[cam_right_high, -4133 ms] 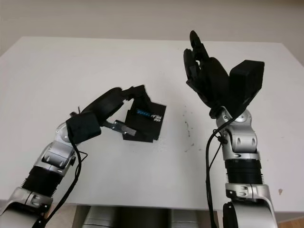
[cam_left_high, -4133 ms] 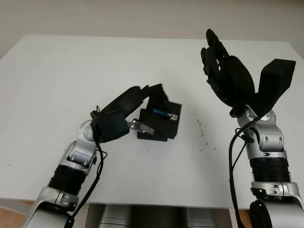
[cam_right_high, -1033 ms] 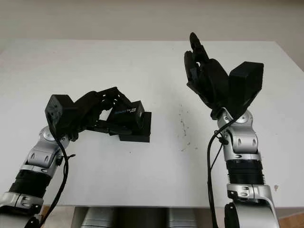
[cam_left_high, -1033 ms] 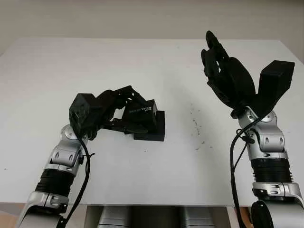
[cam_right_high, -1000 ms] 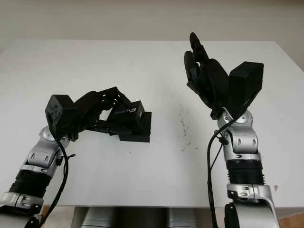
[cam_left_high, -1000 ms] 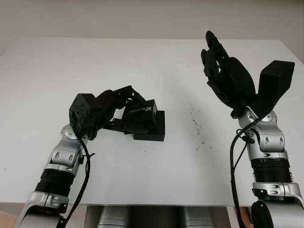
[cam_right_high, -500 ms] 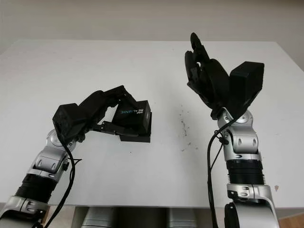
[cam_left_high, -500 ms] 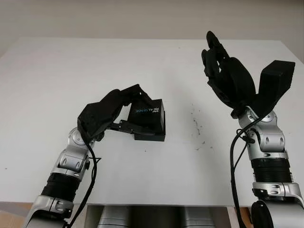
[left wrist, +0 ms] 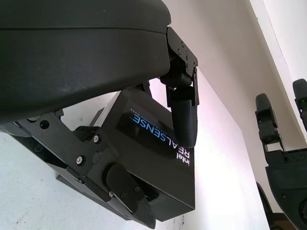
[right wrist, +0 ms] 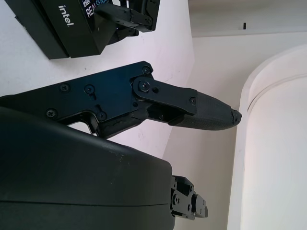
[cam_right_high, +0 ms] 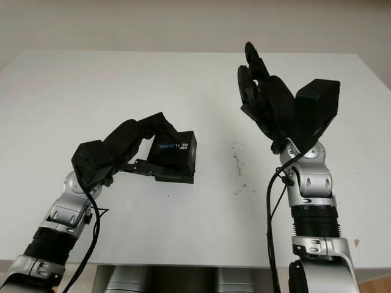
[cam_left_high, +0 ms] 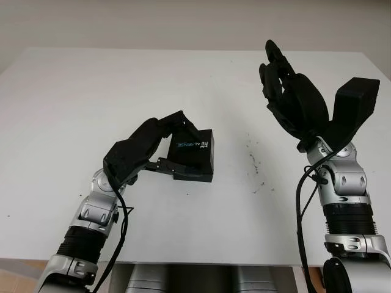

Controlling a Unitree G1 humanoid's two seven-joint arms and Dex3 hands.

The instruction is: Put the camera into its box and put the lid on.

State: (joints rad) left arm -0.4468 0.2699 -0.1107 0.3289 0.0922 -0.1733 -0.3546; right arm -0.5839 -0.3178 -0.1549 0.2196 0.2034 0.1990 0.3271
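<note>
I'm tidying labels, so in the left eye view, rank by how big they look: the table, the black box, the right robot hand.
1. Table, by far the largest.
2. Right robot hand, raised nearer the camera, so unsure.
3. Black box, gripped by the left robot hand.

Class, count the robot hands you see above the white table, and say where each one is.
2. The left hand is near the table's middle, its fingers clasped on the black box lid. The right hand is raised over the table's right side, open, holding nothing.
</note>
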